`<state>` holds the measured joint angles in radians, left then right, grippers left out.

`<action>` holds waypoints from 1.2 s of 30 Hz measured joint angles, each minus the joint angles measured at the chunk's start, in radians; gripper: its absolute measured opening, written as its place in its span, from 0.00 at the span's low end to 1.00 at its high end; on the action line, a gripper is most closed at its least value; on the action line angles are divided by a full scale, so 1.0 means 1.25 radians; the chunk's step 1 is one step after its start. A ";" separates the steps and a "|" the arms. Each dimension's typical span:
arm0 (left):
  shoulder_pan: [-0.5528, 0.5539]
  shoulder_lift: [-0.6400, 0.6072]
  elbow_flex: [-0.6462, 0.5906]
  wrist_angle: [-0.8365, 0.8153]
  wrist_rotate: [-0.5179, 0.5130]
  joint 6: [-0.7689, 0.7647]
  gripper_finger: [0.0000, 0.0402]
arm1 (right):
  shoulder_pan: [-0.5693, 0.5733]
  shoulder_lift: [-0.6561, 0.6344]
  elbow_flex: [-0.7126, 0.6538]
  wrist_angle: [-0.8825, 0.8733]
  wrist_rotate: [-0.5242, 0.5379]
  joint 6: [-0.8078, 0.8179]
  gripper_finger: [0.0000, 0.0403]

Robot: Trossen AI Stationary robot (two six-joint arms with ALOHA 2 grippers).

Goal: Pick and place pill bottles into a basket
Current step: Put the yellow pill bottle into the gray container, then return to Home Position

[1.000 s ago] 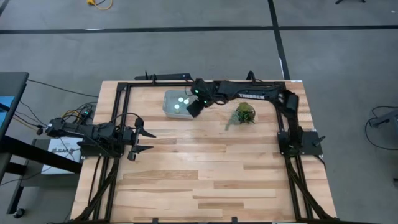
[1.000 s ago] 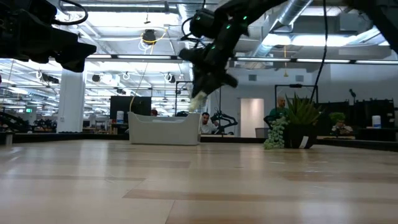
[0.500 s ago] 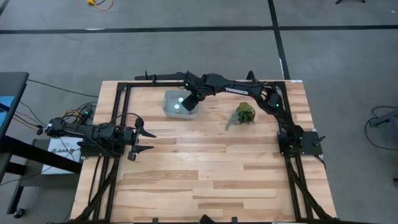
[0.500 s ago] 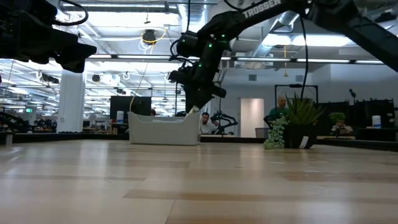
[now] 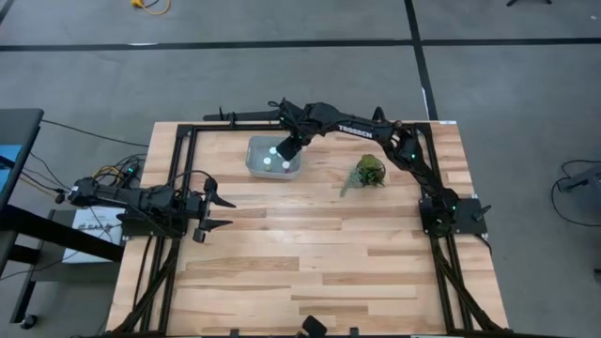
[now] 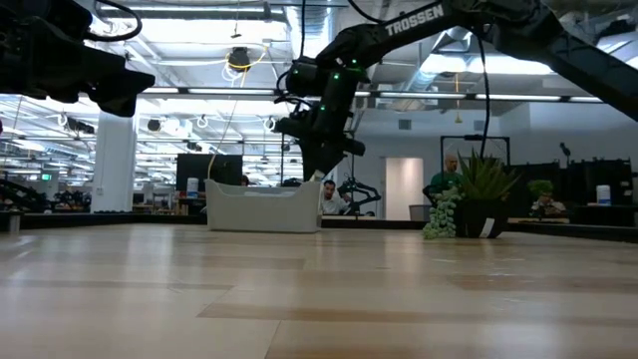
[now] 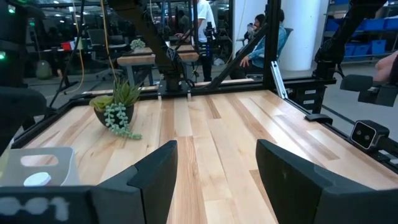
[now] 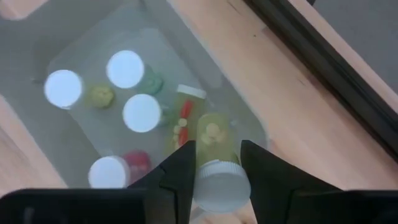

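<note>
Pale wooden table (image 5: 310,253), far edge: I have the right gripper (image 8: 214,163) poised directly over the translucent blue-grey rectangular plastic basket (image 8: 56,50), fingers clamped on a white-capped pill bottle (image 8: 219,171). Its long axis points down into the basket, where five bottles (image 8: 142,112) already lie. I judge release is next. Left gripper (image 5: 219,212) waits open, well apart.

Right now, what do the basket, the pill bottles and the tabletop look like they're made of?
The basket looks like translucent, frosted plastic: the wood shows dimly through its walls. The pill bottles seem clear, tinted plastic with matte white caps; coloured pills show through, including in the one held by the right gripper. The tabletop looks like pale wood planks with a light sheen. The left gripper waits open at the table's left edge.
</note>
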<state>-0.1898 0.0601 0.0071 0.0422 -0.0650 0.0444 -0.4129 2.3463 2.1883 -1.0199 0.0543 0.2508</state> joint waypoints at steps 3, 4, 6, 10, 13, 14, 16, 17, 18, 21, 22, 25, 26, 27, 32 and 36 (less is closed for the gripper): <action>0.000 0.000 0.000 0.000 0.000 0.000 0.52 | -0.001 0.000 0.000 0.002 -0.003 -0.009 0.31; 0.000 0.000 0.000 0.000 0.000 0.000 0.52 | 0.000 0.000 0.000 0.002 -0.003 -0.013 0.32; 0.000 0.000 0.000 0.000 0.000 0.000 0.52 | 0.001 0.000 0.000 0.002 -0.003 -0.018 0.34; 0.000 0.000 0.000 0.000 0.000 0.000 0.52 | 0.000 0.000 0.000 0.002 -0.002 -0.019 0.40; 0.000 0.000 0.000 0.000 0.000 0.000 0.52 | 0.000 0.000 0.000 0.002 -0.002 -0.019 0.44; 0.000 0.000 0.000 0.000 0.000 0.000 0.52 | 0.000 0.000 0.000 0.002 -0.002 -0.019 0.45; 0.000 0.000 0.000 0.000 0.000 0.000 0.52 | 0.003 0.000 0.000 0.002 -0.002 -0.019 0.47; 0.000 0.000 0.000 0.000 0.000 0.000 0.52 | 0.006 0.000 0.000 0.001 0.000 -0.019 0.48; 0.000 0.000 0.000 0.000 0.000 0.000 0.52 | 0.010 -0.001 0.000 0.001 0.000 -0.020 0.49; 0.000 0.000 0.000 0.000 -0.001 0.000 0.52 | 0.029 -0.008 -0.001 -0.002 0.000 -0.035 0.49; 0.000 0.000 0.000 0.000 -0.001 0.000 0.52 | 0.038 -0.011 0.001 -0.002 0.001 -0.039 0.49; 0.000 0.000 0.000 0.000 -0.001 0.000 0.52 | 0.065 -0.026 0.018 -0.049 0.004 -0.041 0.48; 0.000 0.000 0.000 0.000 -0.001 0.000 0.52 | 0.078 -0.029 0.028 -0.050 0.012 -0.041 0.48; 0.000 0.000 0.000 0.000 -0.001 0.000 0.52 | 0.091 -0.037 0.035 -0.065 0.020 -0.041 0.47; 0.000 0.000 0.000 0.000 -0.001 0.000 0.52 | 0.187 -0.099 0.041 -0.150 0.049 -0.056 0.46; 0.000 0.000 0.000 0.000 0.000 0.000 0.52 | 0.289 -0.153 0.041 -0.195 0.164 -0.061 0.45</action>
<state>-0.1901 0.0605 0.0071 0.0425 -0.0654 0.0444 -0.0520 2.1545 2.2395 -1.2635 0.2588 0.1750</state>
